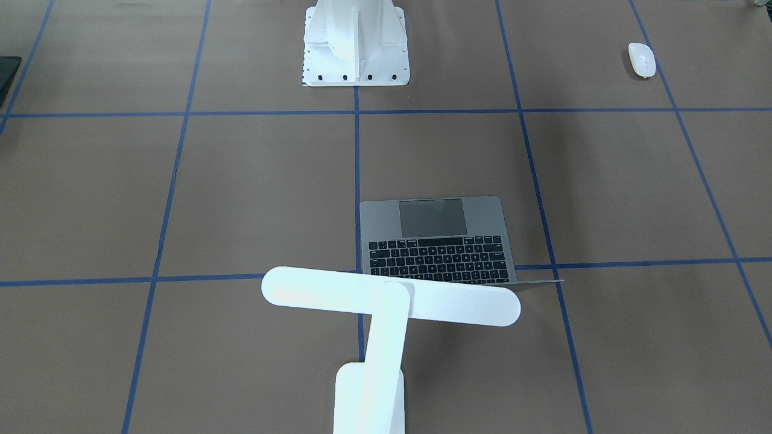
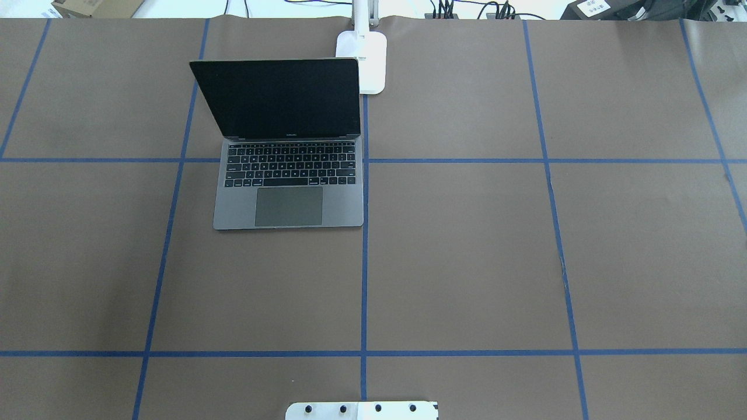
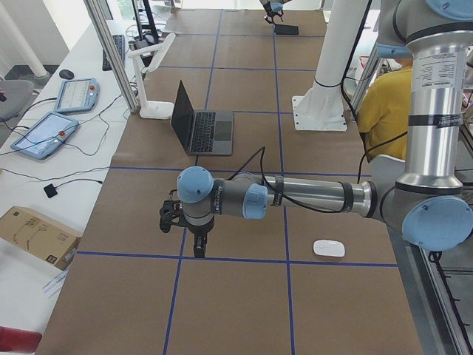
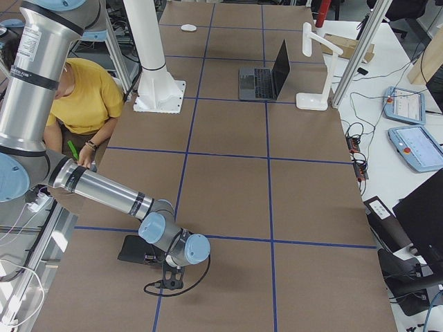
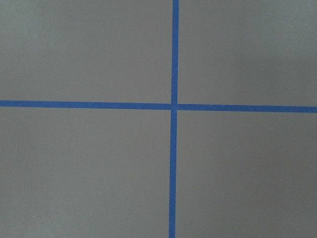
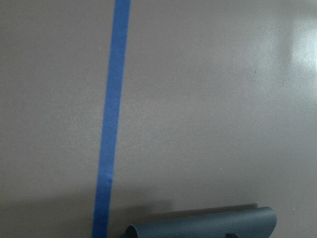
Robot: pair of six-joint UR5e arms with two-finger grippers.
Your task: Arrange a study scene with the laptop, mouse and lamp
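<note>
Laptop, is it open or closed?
Open. The laptop has its dark screen standing up behind the black keys and the trackpad, which are all uncovered in the overhead view.

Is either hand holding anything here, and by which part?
Nothing of the task's: laptop, mouse and lamp sit free on the table, away from the left hand and right hand. Beyond that, cannot tell.

Opposed overhead, front views — laptop (image 2: 289, 175) shared
</note>
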